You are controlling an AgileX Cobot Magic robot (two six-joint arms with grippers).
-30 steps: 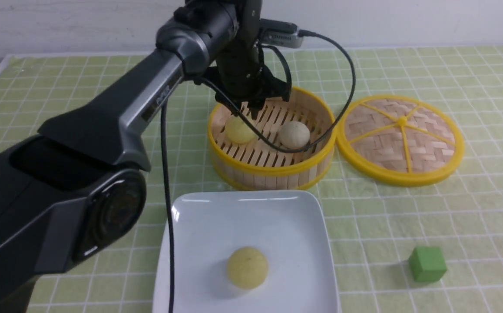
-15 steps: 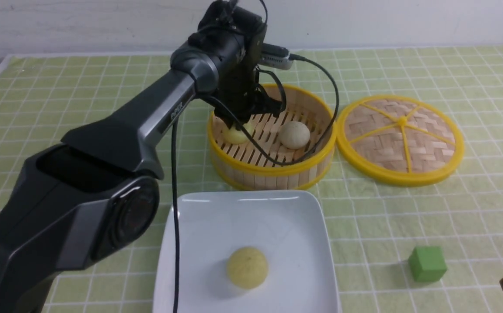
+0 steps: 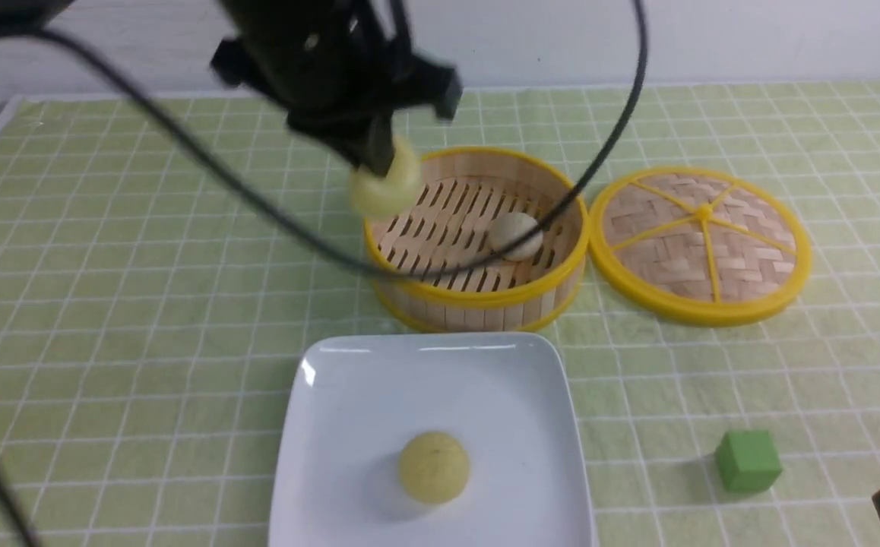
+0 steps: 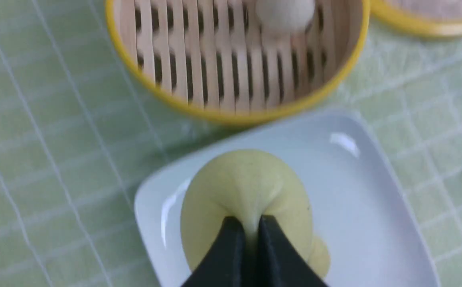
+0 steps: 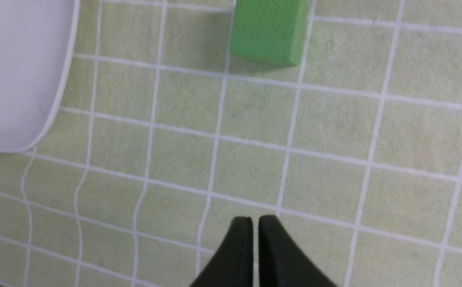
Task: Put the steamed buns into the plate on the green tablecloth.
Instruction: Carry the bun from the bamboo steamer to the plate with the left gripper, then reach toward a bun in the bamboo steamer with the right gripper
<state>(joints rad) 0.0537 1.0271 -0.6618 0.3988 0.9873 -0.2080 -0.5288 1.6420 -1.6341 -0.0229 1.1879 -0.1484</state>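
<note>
While the white plate (image 3: 349, 441) sits nearest on the green tablecloth (image 3: 204, 304), with one pale yellow bun (image 3: 434, 467) lying on it, the right claw (image 5: 255, 219) shows its two tips almost together, with nothing between them. Off to the right of the plate, a green cube (image 3: 748, 461) rests on the cloth. Farther out, the left claw (image 4: 251, 219) is clamped on another pale yellow bun (image 4: 247, 199), held up at the near left side of the round steamer basket (image 3: 478, 295). Inside that basket lies a greyish bun (image 3: 516, 234); the woven lid (image 3: 702, 235) is just beside it, on the right.
</note>
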